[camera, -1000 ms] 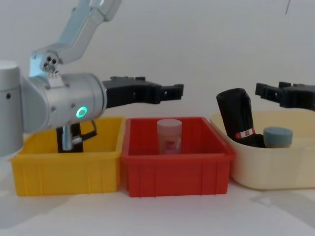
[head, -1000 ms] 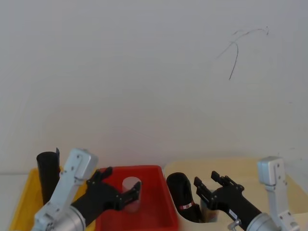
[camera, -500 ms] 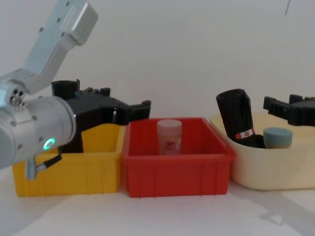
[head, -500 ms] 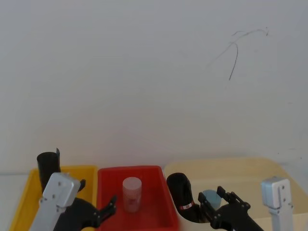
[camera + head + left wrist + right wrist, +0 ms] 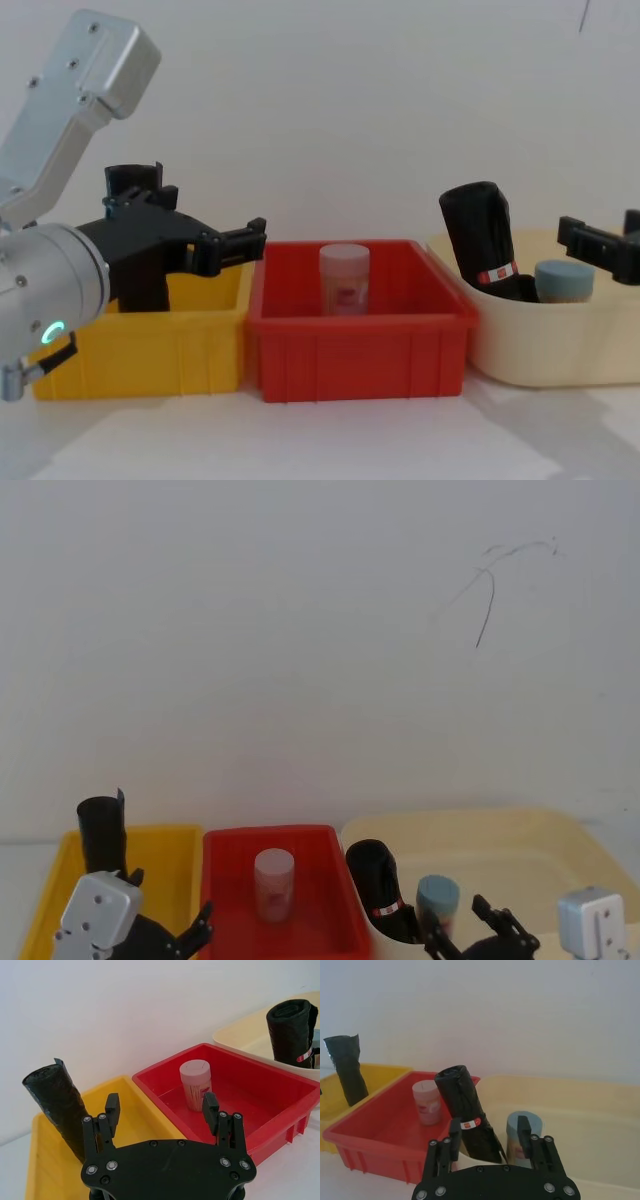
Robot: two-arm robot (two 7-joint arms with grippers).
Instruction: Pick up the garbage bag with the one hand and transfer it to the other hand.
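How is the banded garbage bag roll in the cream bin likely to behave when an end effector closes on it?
The garbage bag leans tilted against the cream bin beside a blue-capped jar, so a nudge may tip it. Its glossy plastic looks slippery and likely yields somewhat under squeeze. The label band suggests it stays rolled. Both end effectors, right and left, are open.

A plain test bench of a lab sort: a bare white wall [image 5: 300, 660] with one dark scribble [image 5: 490, 585] rises behind a white table [image 5: 330, 440] along whose back edge three plastic sorting bins, yellow [image 5: 140, 350], red [image 5: 360, 350] and cream [image 5: 550, 345], stand side by side.
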